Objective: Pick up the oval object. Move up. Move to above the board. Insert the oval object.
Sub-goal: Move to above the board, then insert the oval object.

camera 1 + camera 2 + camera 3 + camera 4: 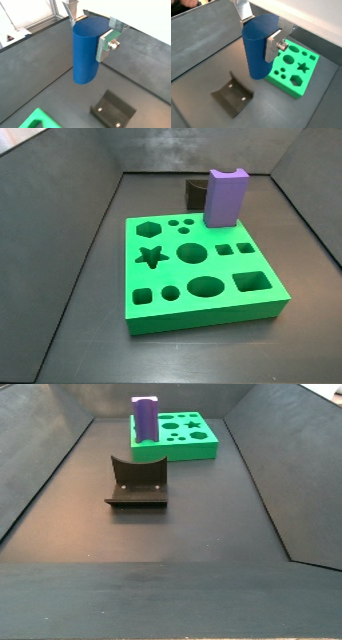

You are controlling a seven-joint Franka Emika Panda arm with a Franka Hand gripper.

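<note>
My gripper [90,32] is shut on the oval object [85,57], a tall smooth blue peg. It holds the peg upright near its top, well above the dark floor. Both wrist views show the gripper [261,31] and the peg [258,55] hanging between the silver fingers. The board [302,89], a thick green block with shaped holes, lies below and just beside the peg's lower end. Only its corner shows in a wrist view [37,120]. It shows in both side views [214,318] [174,452]. The gripper and peg are out of both side views.
A lavender notched block [225,196] [144,416] stands at the board's edge. The dark L-shaped fixture [232,94] [112,111] [136,482] stands on the floor near the board. Dark sloped walls [40,474] enclose the floor.
</note>
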